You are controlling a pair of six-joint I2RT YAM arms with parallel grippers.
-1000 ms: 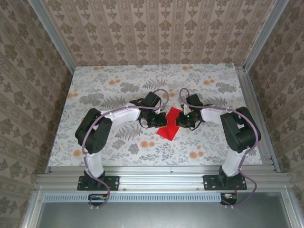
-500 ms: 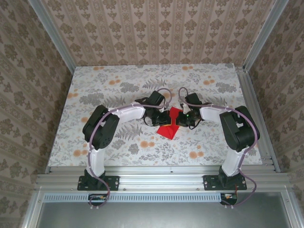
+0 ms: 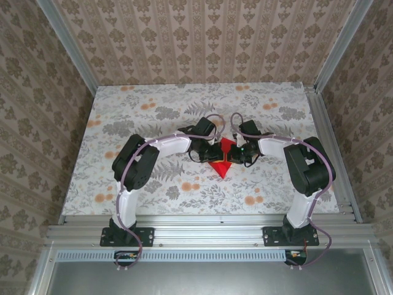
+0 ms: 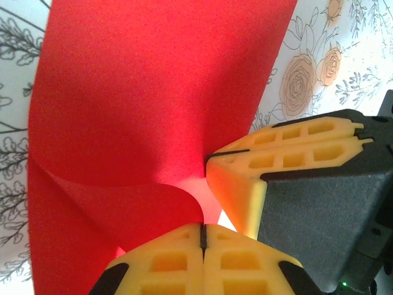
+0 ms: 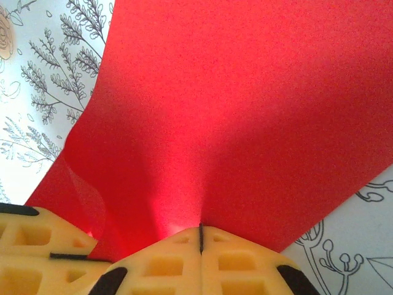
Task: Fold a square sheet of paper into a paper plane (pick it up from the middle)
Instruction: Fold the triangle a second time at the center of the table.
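Observation:
The red sheet of paper [image 3: 223, 163] hangs bent between my two grippers at the middle of the table, its lower corner pointing toward the arms. In the left wrist view the sheet [image 4: 153, 98] curves up from my left gripper [image 4: 202, 228], which is shut on its edge. The right gripper's yellow fingers [image 4: 245, 178] press in close beside it. In the right wrist view the sheet [image 5: 233, 117] spreads up from my right gripper [image 5: 201, 228], which is shut on it, with the left gripper's fingers [image 5: 34, 246] at the lower left. The paper plane is this red sheet, still being folded.
The floral tablecloth [image 3: 153, 110] stretches round the grippers, with orange flower prints [image 3: 189, 186] in front of them. Patterned walls [image 3: 202, 37] close the back and sides, and a metal rail [image 3: 209, 228] runs along the near edge.
My left gripper has swung right until it meets the right gripper. The sheet went from lying open and flat to bent together into a narrow hanging wedge.

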